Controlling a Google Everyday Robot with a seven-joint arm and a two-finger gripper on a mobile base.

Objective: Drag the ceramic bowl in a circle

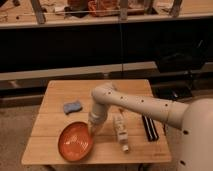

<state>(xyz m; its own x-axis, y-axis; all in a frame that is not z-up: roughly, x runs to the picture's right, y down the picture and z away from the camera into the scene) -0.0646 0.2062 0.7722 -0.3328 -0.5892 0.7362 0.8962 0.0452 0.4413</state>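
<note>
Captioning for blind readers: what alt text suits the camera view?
A white robot arm holds its gripper at the right rim of an orange bowl near the front edge of a wooden table. Behind the bowl lies a blue sponge; to its right, a whitish object and a black object.

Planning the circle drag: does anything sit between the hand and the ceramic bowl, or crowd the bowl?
Nothing visible does: the hand is at the rim of the ceramic bowl. A blue sponge lies apart, farther back on the table.
</note>
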